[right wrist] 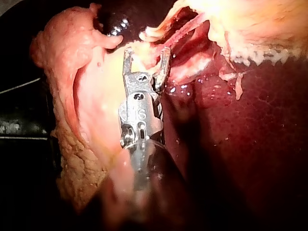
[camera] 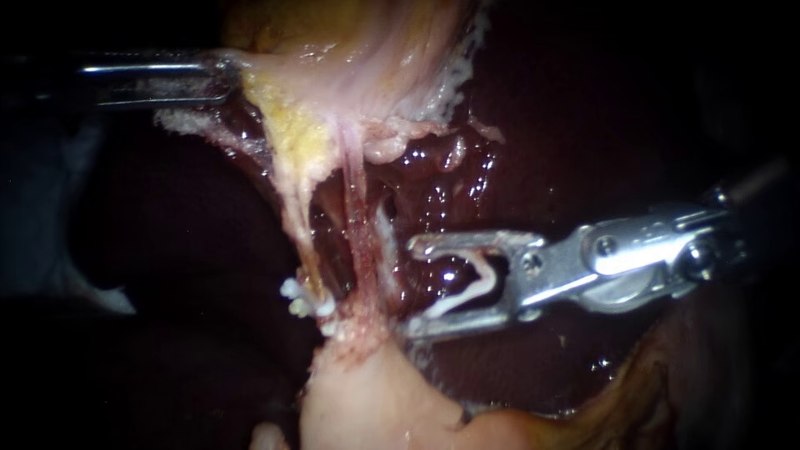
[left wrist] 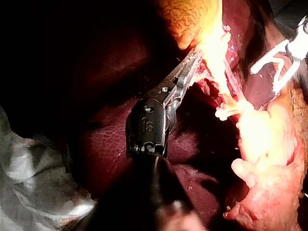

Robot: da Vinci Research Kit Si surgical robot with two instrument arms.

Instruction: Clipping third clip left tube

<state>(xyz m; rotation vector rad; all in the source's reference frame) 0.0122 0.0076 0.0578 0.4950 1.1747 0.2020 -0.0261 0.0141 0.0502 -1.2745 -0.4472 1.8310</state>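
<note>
Pale lump (camera: 367,400) lies foremost; above it white clips (camera: 304,304) cross the left tube (camera: 357,221). Right instrument (camera: 410,287), hand holding a loaded clip (camera: 462,287), stands just beside, a whitish strand (camera: 385,242) between. Left instrument (camera: 221,79) pinches the gallbladder (camera: 333,50). Left wrist view shows that pinch; right wrist view, the forked hand near the tube.

Tabletop proper: cannot make it out in any view.

Left wrist view: a crumpled white sheet (left wrist: 33,187) lies beside the shaft of my left instrument (left wrist: 196,56). The liver (left wrist: 108,139), dark red, wet and finely mottled, lies just beside the sheet. Cannot tell whether it overlaps it.

Right wrist view: a dark flat surface (right wrist: 19,101) crossed by thin pale lines shows past the lumpy pale tissue (right wrist: 62,144). Material unclear.

Endoscope view: a pale blue-grey shape (camera: 50,208) at far left, beside the dark liver. Possibly the same sheet; I cannot tell.
</note>
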